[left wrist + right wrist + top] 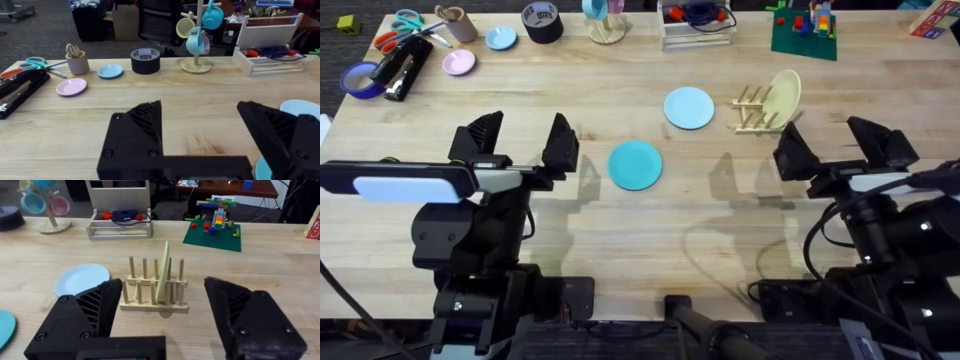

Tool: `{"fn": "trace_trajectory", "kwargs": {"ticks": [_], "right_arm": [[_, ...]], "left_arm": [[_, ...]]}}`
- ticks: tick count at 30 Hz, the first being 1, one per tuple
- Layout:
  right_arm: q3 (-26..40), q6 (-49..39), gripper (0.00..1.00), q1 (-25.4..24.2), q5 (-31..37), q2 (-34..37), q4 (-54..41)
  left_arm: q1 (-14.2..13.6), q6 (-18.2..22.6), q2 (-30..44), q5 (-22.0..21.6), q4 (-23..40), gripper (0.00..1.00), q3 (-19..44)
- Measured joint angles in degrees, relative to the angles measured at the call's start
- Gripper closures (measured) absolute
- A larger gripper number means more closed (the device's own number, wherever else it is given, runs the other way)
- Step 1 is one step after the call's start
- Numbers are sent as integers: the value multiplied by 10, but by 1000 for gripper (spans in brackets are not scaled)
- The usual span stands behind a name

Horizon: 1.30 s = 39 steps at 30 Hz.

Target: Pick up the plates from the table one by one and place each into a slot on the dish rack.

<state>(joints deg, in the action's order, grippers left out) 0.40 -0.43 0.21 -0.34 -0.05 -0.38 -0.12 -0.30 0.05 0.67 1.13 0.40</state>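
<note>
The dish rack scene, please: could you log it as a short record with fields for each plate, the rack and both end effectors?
teal plate: flat on the table, near centre
pale blue plate: flat on the table, left of the rack
dish rack: holds one cream plate upright; other slots free
left end effector: open, empty
right end effector: open, empty
plates racked: none of the two

Teal plate (5, 328): cut by the right wrist view's edge, a sliver beside my finger (82, 315). Sky-blue plate (302, 108): partly behind my left finger (280, 132). Black tape roll (145, 60): label print illegible.
</note>
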Motion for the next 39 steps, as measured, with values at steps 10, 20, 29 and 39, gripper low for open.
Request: {"fn": "trace_trajectory", "kwargs": {"ticks": [10, 20, 29, 39], "right_arm": [[1, 0, 7, 0, -1, 0, -7], [1, 0, 7, 0, -1, 0, -7], [20, 0, 7, 0, -2, 0, -36], [177, 0, 9, 0, -5, 4, -208]], "left_arm": [[0, 2, 0, 0, 0, 73, 0], [0, 3, 0, 0, 0, 74, 0], [0, 3, 0, 1, 23, 72, 23], [0, 3, 34, 2, 220, 71, 237]]}}
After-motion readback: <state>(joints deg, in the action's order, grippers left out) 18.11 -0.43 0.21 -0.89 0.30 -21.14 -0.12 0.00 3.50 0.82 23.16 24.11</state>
